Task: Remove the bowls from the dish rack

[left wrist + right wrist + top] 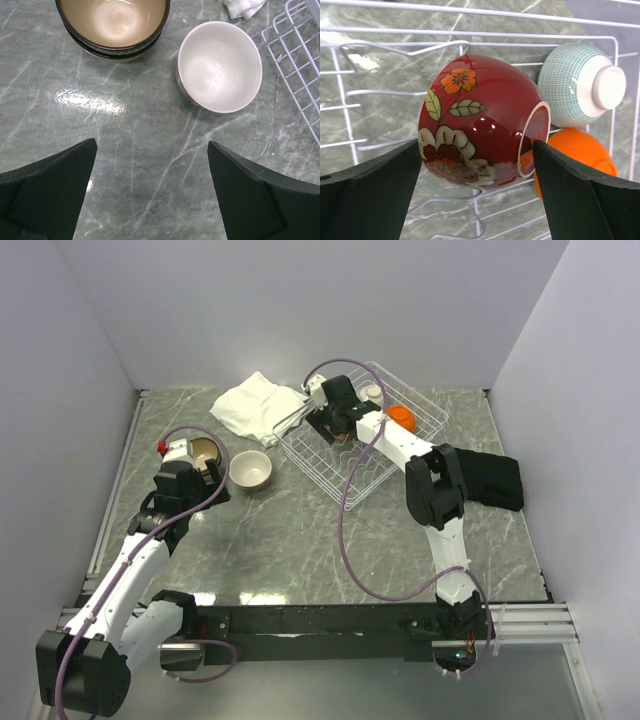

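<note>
Counting three in the dish rack (320,468): red bowl (480,120), green bowl (565,85), half-hidden orange bowl (580,150). Outside: one white bowl (220,65), one cropped brown stack (112,25). I see left gripper (151,145) and right gripper (476,145) gaping, right flanking red.

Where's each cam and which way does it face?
Top: high behind the robot, looking down on the table; left arm, right arm show.
Left wrist: down past the open left gripper at white bowl, bowl stack.
Right wrist: over the rack, facing red bowl flanked by the right gripper.
Shared: top and left wrist, white bowl; top and right wrist, rack.
</note>
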Robot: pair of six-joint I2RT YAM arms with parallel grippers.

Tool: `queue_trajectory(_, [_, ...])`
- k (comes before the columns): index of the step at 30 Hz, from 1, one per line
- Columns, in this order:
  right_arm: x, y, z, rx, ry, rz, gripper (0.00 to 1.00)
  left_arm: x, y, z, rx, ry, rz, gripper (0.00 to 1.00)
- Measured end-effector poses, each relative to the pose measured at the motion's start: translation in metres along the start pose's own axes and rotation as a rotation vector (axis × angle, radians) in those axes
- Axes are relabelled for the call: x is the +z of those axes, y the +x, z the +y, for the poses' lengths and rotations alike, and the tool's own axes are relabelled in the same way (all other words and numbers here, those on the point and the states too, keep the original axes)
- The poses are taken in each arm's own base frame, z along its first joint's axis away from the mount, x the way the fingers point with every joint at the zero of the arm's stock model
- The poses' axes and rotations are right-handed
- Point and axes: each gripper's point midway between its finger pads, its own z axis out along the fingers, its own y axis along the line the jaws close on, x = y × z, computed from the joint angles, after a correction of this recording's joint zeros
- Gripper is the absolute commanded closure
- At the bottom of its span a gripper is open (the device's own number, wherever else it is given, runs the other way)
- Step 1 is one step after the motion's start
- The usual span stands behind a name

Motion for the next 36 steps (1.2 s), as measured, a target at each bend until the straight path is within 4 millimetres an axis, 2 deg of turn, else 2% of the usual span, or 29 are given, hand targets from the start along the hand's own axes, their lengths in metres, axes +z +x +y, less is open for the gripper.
queue_trajectory(7, [0.0,0.001,0.0,-0.064,0.026,0.02,0.2,0.0,0.0,0.001,0.0,-0.004,0.0,0.01])
queue_trajectory(11, [-0.001,0.0,0.001,-0.087,0.037,0.025,0.39,0.0,0.0,0.001,0.0,-0.006,-0.001,0.01])
queue_trajectory(13, [-0.001,0.0,0.0,-0.091,0.038,0.026,0.44,0.0,0.0,0.001,0.001,-0.007,-0.001,0.01])
queue_trajectory(21, [-0.007,-0.002,-0.003,-0.098,0.043,0.022,0.5,0.0,0.0,0.001,0.0,-0.007,-0.001,0.01])
queue_trajectory(29, [-0.021,-0.004,-0.006,-0.095,0.043,0.013,0.64,0.0,0.0,0.001,0.0,-0.007,-0.001,0.01])
queue_trajectory(36, [-0.024,0.001,-0.003,-0.085,0.04,0.017,0.76,0.0,0.0,0.001,0.0,-0.007,-0.001,0.01])
